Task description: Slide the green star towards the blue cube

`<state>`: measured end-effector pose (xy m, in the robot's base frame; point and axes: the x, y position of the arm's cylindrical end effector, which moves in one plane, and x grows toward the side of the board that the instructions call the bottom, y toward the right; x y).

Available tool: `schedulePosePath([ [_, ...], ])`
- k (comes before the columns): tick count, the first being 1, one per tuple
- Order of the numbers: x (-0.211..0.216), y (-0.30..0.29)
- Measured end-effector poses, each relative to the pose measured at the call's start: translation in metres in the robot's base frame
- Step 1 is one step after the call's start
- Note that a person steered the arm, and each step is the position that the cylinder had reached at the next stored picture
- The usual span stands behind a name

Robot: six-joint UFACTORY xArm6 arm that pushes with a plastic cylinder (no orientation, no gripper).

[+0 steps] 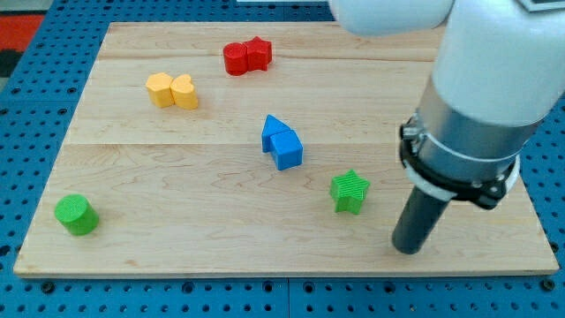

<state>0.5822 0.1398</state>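
Note:
The green star (350, 191) lies on the wooden board at the view's lower right of centre. The blue cube (287, 149) sits up and to the left of it, touching a second blue block (274, 132) at its upper left. My tip (407, 249) rests on the board to the right of and below the green star, a short gap away and not touching it. The rod rises from it into the large white arm at the view's upper right.
A red pair of blocks (246, 56) lies near the view's top. Two yellow blocks (172, 90) sit at the upper left. A green cylinder (75, 215) stands at the lower left. The board's bottom edge (282, 274) is close below my tip.

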Motion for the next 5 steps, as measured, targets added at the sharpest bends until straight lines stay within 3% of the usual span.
schedulePosePath([
  [2,-0.048,0.011],
  [5,-0.060,-0.023],
])
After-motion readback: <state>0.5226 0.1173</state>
